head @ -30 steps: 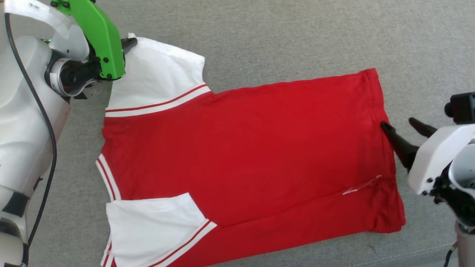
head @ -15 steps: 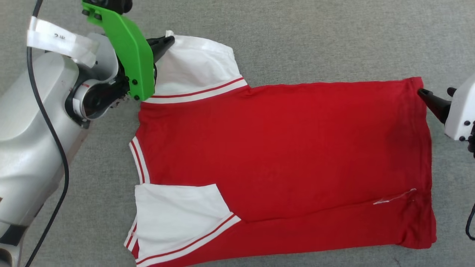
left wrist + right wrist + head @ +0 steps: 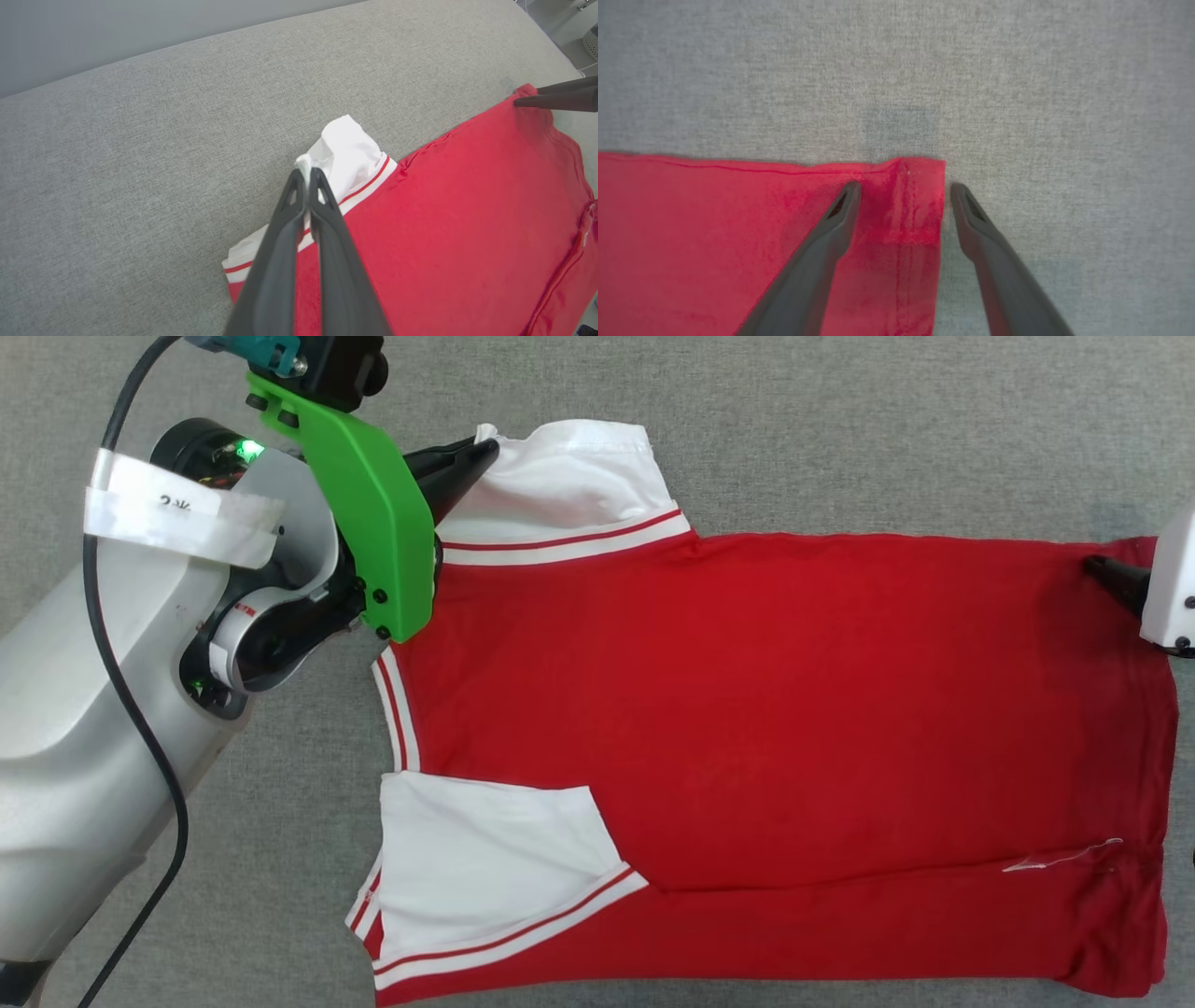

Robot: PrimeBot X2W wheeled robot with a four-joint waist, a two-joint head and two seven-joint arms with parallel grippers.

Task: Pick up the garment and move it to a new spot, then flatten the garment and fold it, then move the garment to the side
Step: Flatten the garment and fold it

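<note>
The red garment lies spread on the grey surface, neck to the left and hem to the right, its plain side up. One white sleeve sits at the far left corner, the other sleeve is folded inward near the front. My left gripper is shut on the far sleeve's edge, pinching a tuft of white cloth at its tips. My right gripper is open, its fingers straddling the hem's far corner, one finger over the red cloth and one over the grey surface.
The grey fabric surface stretches around the garment, with bare room beyond it. My left arm's green bracket and a black cable sit over the left side. A small white tag shows near the hem.
The head view has shifted, so the garment appears further right and slightly turned. My right gripper has come to the hem's far corner. The left gripper still holds the far sleeve, now drawn narrower.
</note>
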